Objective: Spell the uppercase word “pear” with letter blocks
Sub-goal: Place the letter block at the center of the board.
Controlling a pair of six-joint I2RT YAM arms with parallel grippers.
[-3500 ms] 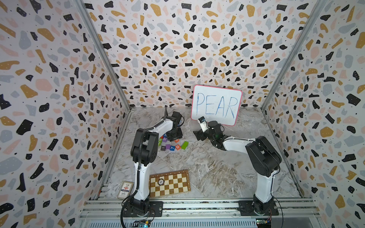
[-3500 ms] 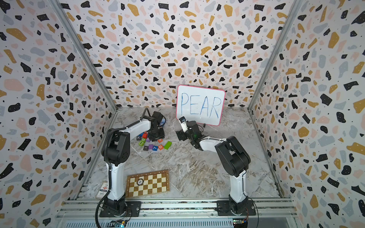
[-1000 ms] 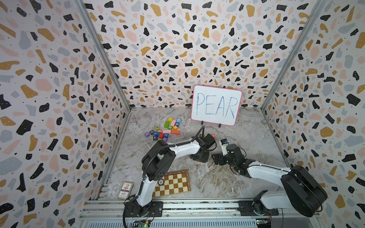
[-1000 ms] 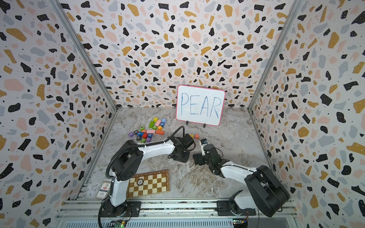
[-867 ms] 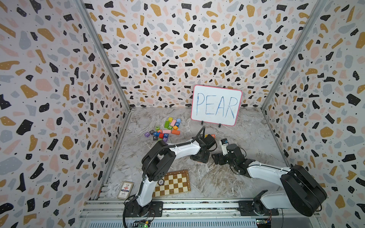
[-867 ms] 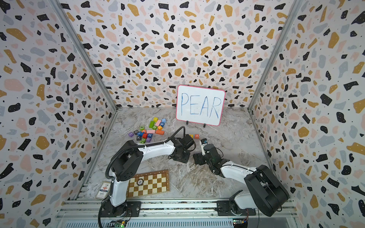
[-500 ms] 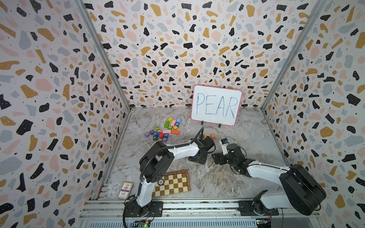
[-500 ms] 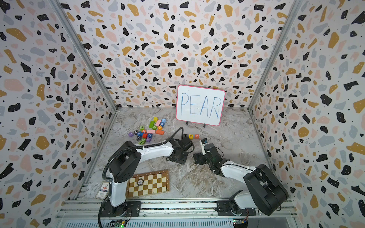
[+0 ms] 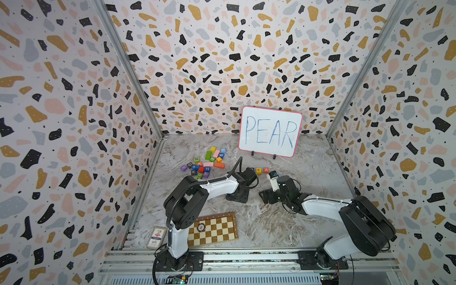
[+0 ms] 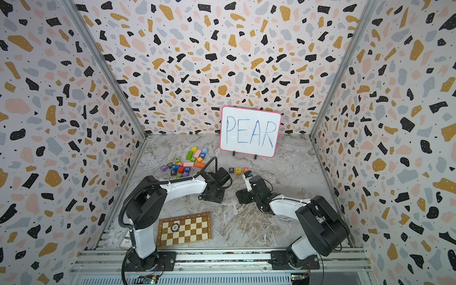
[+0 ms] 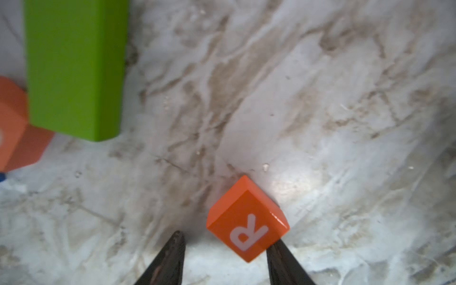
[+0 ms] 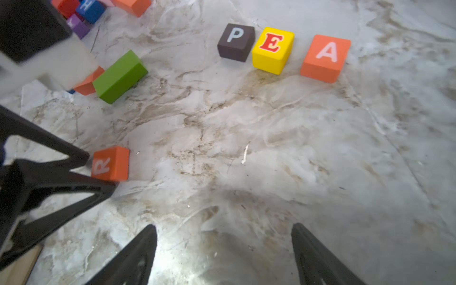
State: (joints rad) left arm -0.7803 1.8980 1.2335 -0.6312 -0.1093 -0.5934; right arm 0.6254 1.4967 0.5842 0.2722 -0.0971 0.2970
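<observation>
Fingers (image 11: 170, 261) of my left gripper (image 11: 227, 240) stand apart around the R (image 11: 246, 222), which sits on the table (image 12: 246, 123) close to one tip. My right gripper (image 12: 224, 227) is spread wide and empty, with P (image 12: 236, 42), E (image 12: 272, 50), A (image 12: 325, 58) in a row beyond it.

Four letter blocks, P (image 12: 235, 42), E (image 12: 272, 49), A (image 12: 325, 58), R (image 12: 111, 164), one whiteboard (image 9: 270, 134), one chessboard (image 9: 217, 230), one card box (image 9: 156, 237), one chip (image 9: 201, 228)

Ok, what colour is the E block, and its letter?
The E block is yellow with a red letter; it shows clearest in the right wrist view.
</observation>
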